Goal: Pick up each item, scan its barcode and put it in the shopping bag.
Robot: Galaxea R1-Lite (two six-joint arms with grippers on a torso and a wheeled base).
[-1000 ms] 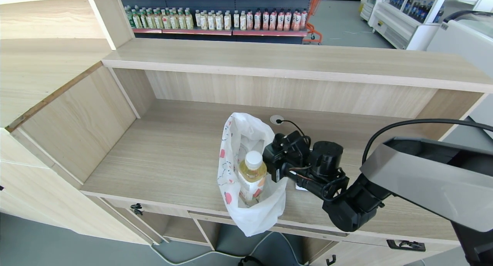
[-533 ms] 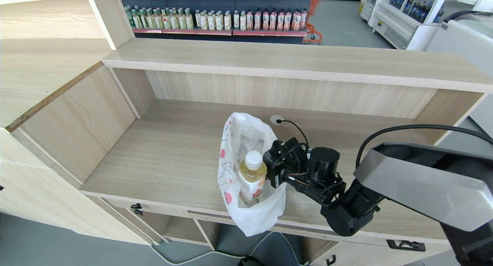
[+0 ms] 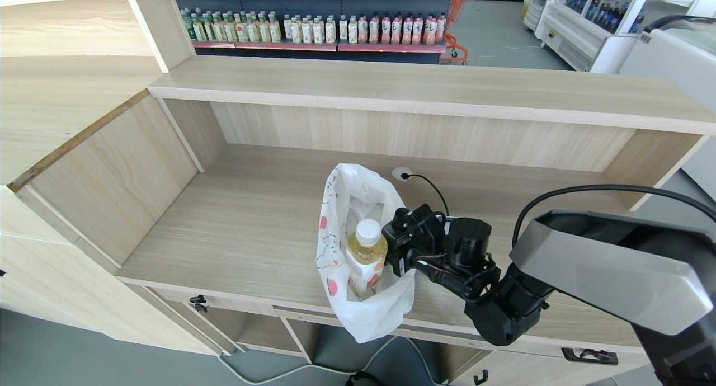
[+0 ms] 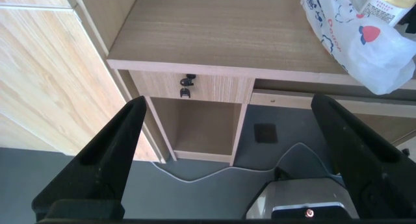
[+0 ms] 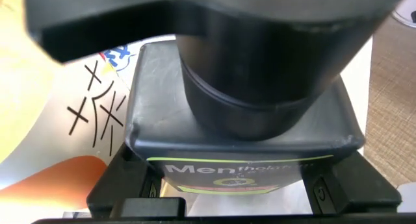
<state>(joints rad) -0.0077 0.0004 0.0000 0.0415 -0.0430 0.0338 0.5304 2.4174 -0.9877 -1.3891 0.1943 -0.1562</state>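
Wooden worktop point(image 3: 251, 229) carries the task's things. We start at our left gripper point(image 4: 227, 107), which hangs high in front of the worktop's near edge, its fingers spread wide apart with nothing between them. We judge it is parked there so that the packing side is free for the other arm. From this gripper the shopping bag point(image 3: 335, 274) lies on the worktop and off to its right, well apart from it.

The bag stands with its mouth open upward, its white plastic slumped over the near edge. A drink bottle point(image 3: 366, 250) with a white cap stands upright inside it, so we judge at least one item is already packed.

Our right gripper point(image 3: 398, 246) sits at the bag's right rim, with the drink bottle just beside it on its left. Its fingers are clamped on a dark container point(image 5: 240, 149), one on each flank of the squared body. The container therefore lies inside the gripper's own grasp, with the bag's plastic close behind it.

We judge it is held here, at the open mouth, so that it can drop in beside the bottle. Whether it has crossed the rim we cannot tell. A cable point(image 3: 430, 187) trails on the worktop beyond this gripper.
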